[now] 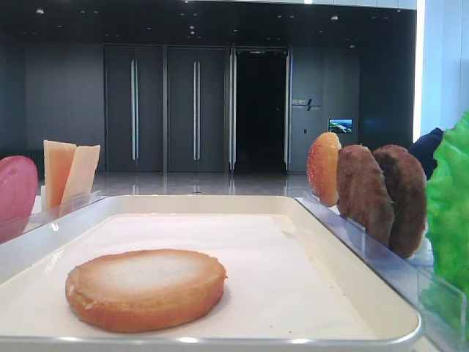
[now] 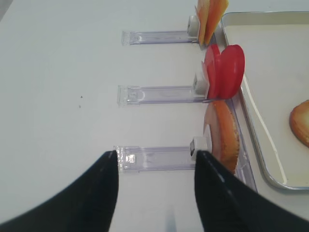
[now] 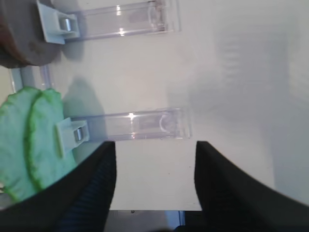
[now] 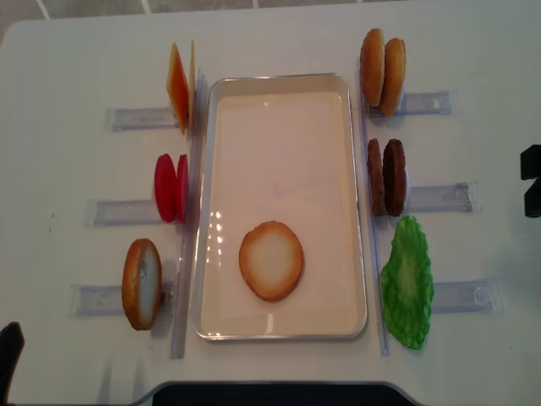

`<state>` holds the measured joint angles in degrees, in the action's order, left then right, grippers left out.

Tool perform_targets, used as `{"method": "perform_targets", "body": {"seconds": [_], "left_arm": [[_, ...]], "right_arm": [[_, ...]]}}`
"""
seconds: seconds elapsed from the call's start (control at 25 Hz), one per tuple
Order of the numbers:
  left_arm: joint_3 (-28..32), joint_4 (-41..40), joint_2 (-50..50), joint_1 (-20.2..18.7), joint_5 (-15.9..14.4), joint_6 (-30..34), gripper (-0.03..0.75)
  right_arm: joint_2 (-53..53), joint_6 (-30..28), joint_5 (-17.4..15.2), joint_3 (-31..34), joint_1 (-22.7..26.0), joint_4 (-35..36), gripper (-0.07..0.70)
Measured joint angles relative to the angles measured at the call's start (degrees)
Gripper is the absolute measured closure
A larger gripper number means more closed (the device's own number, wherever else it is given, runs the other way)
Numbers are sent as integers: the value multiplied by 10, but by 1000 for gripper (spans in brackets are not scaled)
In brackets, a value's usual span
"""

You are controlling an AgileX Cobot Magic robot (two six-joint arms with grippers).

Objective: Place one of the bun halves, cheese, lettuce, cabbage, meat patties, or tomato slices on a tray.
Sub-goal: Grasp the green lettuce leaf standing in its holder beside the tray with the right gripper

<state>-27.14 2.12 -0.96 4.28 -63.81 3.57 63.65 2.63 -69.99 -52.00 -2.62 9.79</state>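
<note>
On the tray [image 4: 287, 89]: one bun half [image 4: 270, 260] lies flat, pale face up, toward the 6 o'clock end, nothing else in there with it.
Left rail, standing on edge: cheese slices [image 4: 179, 88] at 10 o'clock of the tray, tomato slices [image 4: 170, 187] at 9, another bun half [image 4: 141, 283] at 7.
Right rail: two more buns [image 4: 382, 66] at 2 o'clock, meat patties [image 4: 386, 177] at 3, lettuce [image 4: 407, 282] at 5, all in clear holders [image 4: 439, 199] just beside the rim.
Table [image 4: 68, 59]: plain white, holders sticking out both sides.
Right gripper [image 3: 154, 186]: fingers wide apart, nothing between them, hanging over the table with the lettuce off at its 9 o'clock.
Left gripper [image 2: 154, 191]: also spread wide, holding nothing, hovering above the holder of the glossy bun.
</note>
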Motion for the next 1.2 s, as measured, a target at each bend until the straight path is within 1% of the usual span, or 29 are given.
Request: {"method": "perform_targets", "body": {"seconds": [0.16,0.28,0.44,0.64,0.8,0.92,1.08,1.2], "left_arm": [[0,0,0,0,0,0,324],[0,0,0,0,0,0,324],[0,0,0,0,0,0,324],[0,0,0,0,0,0,324],[0,0,0,0,0,0,324],[0,0,0,0,0,0,324],[0,0,0,0,0,0,324],[0,0,0,0,0,0,324]], "right_arm": [[0,70,0,0,-92,-16,248],[0,119,0,0,-149,-16,248],[0,175,0,0,-204,-16,248],[0,221,2,0,-240,-16,248],[3,244,27,0,-262,-16,248],[23,250,42,0,-278,-15,248],[71,250,52,0,-302,-16,248],[92,250,59,0,-308,-18,248]]}}
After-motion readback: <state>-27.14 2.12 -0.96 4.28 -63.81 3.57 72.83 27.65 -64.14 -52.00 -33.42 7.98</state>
